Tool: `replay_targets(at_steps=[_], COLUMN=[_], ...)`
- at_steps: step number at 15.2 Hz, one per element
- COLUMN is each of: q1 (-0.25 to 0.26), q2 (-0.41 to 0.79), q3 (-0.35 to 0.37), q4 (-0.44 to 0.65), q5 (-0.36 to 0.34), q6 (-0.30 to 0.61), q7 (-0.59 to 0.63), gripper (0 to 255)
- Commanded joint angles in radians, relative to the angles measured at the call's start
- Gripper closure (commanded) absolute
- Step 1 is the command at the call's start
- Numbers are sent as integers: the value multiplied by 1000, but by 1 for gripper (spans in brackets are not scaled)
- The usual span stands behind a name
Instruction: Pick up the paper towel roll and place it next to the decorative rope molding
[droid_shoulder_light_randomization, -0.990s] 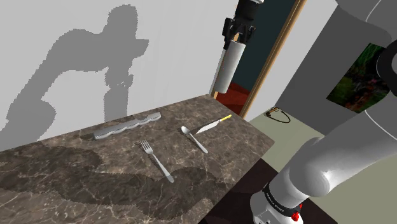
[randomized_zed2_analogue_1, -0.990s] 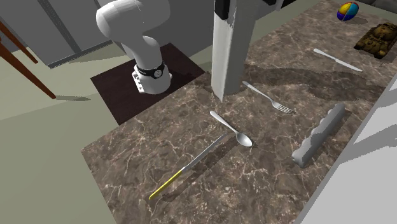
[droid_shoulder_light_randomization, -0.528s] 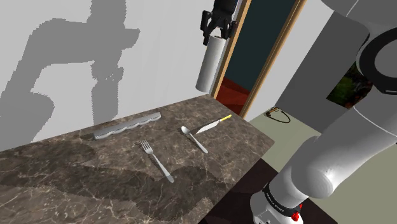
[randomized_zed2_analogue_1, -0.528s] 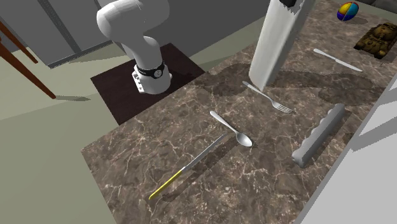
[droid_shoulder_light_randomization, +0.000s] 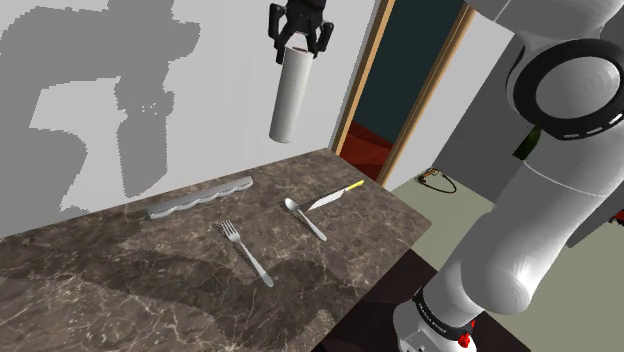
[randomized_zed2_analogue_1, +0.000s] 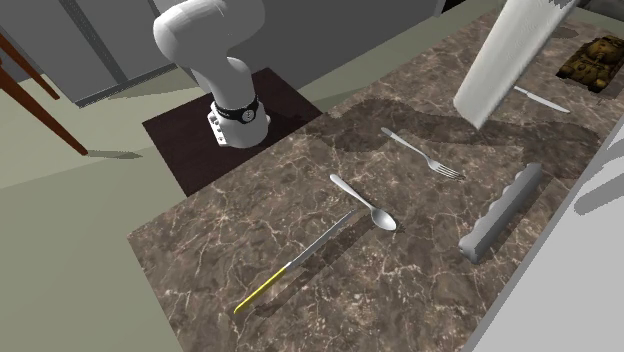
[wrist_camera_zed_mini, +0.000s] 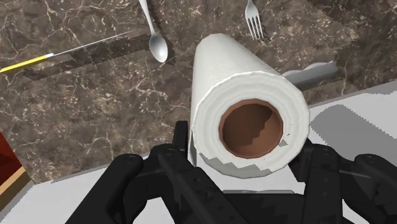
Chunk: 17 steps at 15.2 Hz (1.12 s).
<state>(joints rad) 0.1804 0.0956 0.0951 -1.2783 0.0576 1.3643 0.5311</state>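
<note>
The paper towel roll (droid_shoulder_light_randomization: 288, 95) is white with a brown core and hangs high above the table, slightly tilted. My gripper (droid_shoulder_light_randomization: 299, 38) is shut on its top end. In the wrist view the black fingers (wrist_camera_zed_mini: 182, 139) clasp the roll (wrist_camera_zed_mini: 245, 108) from both sides. The decorative rope molding (droid_shoulder_light_randomization: 200, 198) is a grey ridged bar lying on the dark marble table by the wall. From the second exterior view the roll (randomized_zed2_analogue_1: 505, 60) hangs above and beside the molding (randomized_zed2_analogue_1: 502, 210). Part of the molding (wrist_camera_zed_mini: 310, 72) peeks out behind the roll.
A fork (droid_shoulder_light_randomization: 243, 252), a spoon (droid_shoulder_light_randomization: 305, 218) and a yellow-handled knife (droid_shoulder_light_randomization: 335, 196) lie on the marble table (droid_shoulder_light_randomization: 120, 290). A second knife (randomized_zed2_analogue_1: 535, 95) and a toy tank (randomized_zed2_analogue_1: 597, 58) sit farther along. A grey wall runs behind the molding; a doorway (droid_shoulder_light_randomization: 420, 90) opens past the table's end.
The gripper has carried the roll up and to the shoulder view's left, from beside the doorway to over the table's back near the wall. The grip has held.
</note>
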Motion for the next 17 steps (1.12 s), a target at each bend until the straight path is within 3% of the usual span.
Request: replay_targets(at_steps=[1,4,17], q1=[28,65,54], q2=[64,156,50], q3=[21,41,37], q4=[86,215,-119], q5=[-9,-24,-10], q6=[-19,-53,174], q7=[49,101,81], gripper=[255,255,255])
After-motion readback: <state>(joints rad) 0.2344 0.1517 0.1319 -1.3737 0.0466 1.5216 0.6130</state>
